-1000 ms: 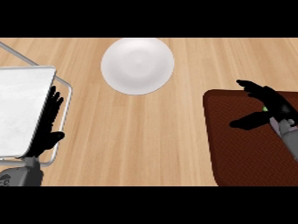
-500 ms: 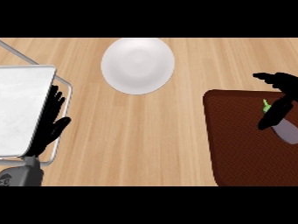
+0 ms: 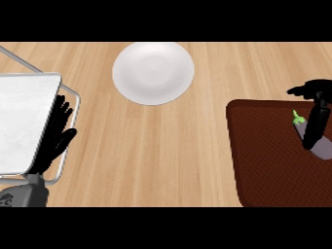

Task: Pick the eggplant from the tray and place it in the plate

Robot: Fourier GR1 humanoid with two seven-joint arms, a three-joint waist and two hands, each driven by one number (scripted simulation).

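The eggplant (image 3: pixel 326 148) is seen lying on the dark brown tray (image 3: pixel 269 165) at the right of the wooden worktop (image 3: pixel 161 151). Its green stem is turned toward the far left and its grey-purple body is slanted toward the near right. It is set close to the tray's right side, well apart from the white plate (image 3: pixel 154 73), which is placed on the worktop beyond the tray's left corner.

The right hand (image 3: pixel 323 92) is held over the tray's far right corner, entering from the view's right edge. Its fingers (image 3: pixel 302 90) are bent and pointed leftward above the stem, and they are kept apart from the thumb. The thumb is stretched long and straight down across the eggplant's middle. The fingers are spread rather than closed, and nothing is pinched between them. The thumb appears to lie on or just over the eggplant, but contact cannot be confirmed from this steep angle.

The left hand (image 3: pixel 53 141) is shown at the lower left, raised from a grey forearm (image 3: pixel 21 194) at the near edge. Its fingers are held straight and close together, pointing away from the robot. It is rested against the right rim of a white slab in a wire frame (image 3: pixel 14 121).
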